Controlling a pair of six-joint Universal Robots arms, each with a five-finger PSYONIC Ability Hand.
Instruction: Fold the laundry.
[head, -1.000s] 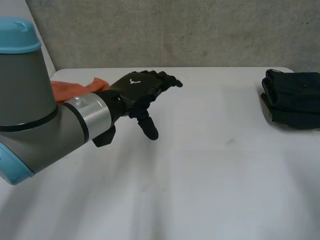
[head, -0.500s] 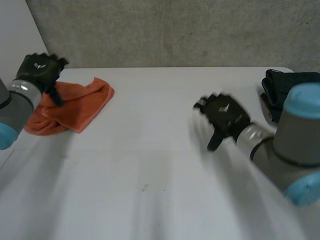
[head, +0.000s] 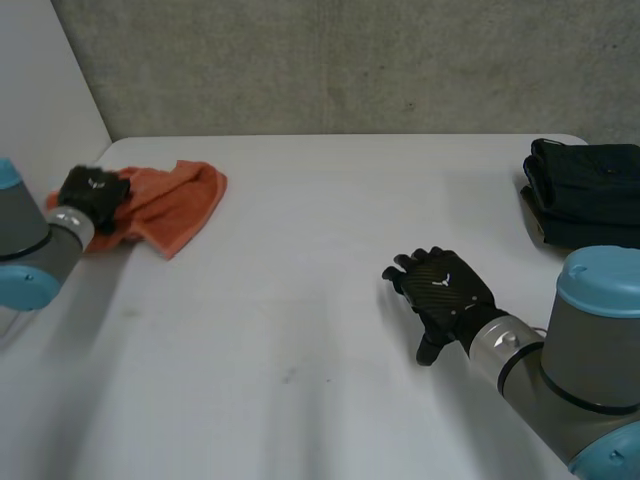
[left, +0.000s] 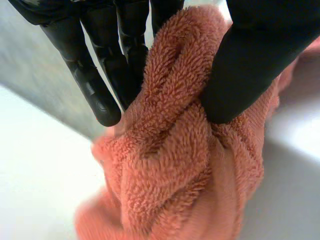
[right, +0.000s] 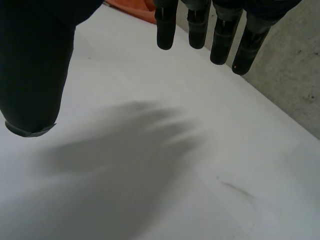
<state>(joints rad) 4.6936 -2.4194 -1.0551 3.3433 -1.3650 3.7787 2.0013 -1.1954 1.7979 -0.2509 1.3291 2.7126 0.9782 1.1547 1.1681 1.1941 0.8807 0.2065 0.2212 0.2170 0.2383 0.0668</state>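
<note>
Robot's left hand (head: 92, 193) clamps a crumpled orange terry towel (head: 172, 205) near the far left corner of the white table (head: 300, 330), thumb and fingers pinching a thick ridge of looped pile at the cloth's left end. The towel lies bunched in soft, rounded folds, its nap fuzzy and deep against the hand's smooth, glossy black fingers (left: 95, 85). Across the matte tabletop, well apart from the towel, the right hand (head: 440, 290) hovers palm-down over bare surface, its fingers straight and slightly spread, holding nothing. A neat, blocky stack of dark folded garments (head: 585, 195) sits at the table's far right edge, in front of a rough, speckled grey concrete wall (head: 350, 60).
</note>
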